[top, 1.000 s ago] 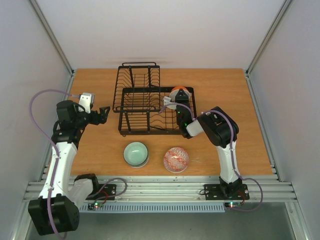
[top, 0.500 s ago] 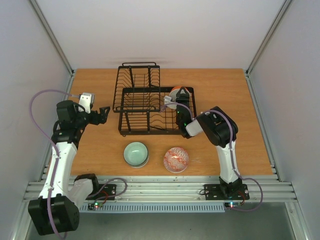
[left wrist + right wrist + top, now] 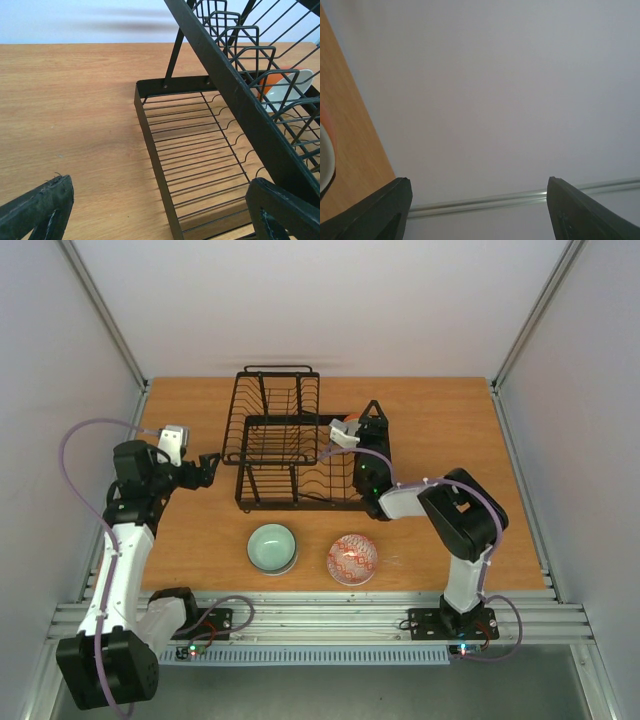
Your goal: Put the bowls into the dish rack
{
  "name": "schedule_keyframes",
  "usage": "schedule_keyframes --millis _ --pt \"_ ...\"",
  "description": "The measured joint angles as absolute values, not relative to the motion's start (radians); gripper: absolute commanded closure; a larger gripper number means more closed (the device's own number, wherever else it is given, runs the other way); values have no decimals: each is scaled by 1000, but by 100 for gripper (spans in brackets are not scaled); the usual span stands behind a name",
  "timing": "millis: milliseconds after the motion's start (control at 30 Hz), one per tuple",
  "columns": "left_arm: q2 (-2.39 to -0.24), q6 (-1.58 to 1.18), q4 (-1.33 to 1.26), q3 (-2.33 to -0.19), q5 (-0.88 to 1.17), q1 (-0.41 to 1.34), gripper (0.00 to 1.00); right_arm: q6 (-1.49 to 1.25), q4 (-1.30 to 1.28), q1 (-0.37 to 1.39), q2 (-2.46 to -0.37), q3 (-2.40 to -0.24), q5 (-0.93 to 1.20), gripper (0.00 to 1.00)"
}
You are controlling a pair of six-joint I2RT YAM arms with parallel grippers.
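The black wire dish rack (image 3: 290,455) stands at mid-table. An orange-rimmed white bowl (image 3: 285,87) stands on edge among the tines at its right end. Its edge also shows in the right wrist view (image 3: 324,162). My right gripper (image 3: 373,420) is open and empty just above that bowl, pointing at the back wall (image 3: 477,182). A pale green bowl (image 3: 272,547) and a red-patterned bowl (image 3: 352,558) sit on the table in front of the rack. My left gripper (image 3: 205,468) is open and empty beside the rack's left end (image 3: 160,182).
The rack's smaller basket section (image 3: 275,400) juts toward the back. The rack's near left corner (image 3: 150,95) lies between my left fingers' line of sight. White walls enclose the table on three sides, with a metal rail (image 3: 520,197) on the back wall.
My right gripper has let go of the orange-rimmed bowl in the rack, opened, and reached further back and upward. The left arm has barely moved.
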State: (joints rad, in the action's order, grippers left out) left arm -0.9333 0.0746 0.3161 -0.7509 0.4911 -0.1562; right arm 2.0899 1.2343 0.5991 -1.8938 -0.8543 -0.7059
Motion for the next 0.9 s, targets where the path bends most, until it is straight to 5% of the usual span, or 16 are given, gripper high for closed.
schedule_keyframes --millis 300,600,667,800,900 --pt "-942 67 314 -751 502 -157 5 1972 999 765 -1684 -789 -924 23" --pt "-945 68 313 -751 478 -157 5 1105 -125 849 -1322 -957 -920 27" --pt "-945 68 313 -751 458 -157 5 948 -304 847 -1280 -1015 -903 42" --pt "-937 79 313 -751 390 -157 5 679 -614 848 -1282 -1137 -830 91" --pt "-916 86 313 -752 307 -157 5 555 -763 849 -1335 -1203 -751 99"
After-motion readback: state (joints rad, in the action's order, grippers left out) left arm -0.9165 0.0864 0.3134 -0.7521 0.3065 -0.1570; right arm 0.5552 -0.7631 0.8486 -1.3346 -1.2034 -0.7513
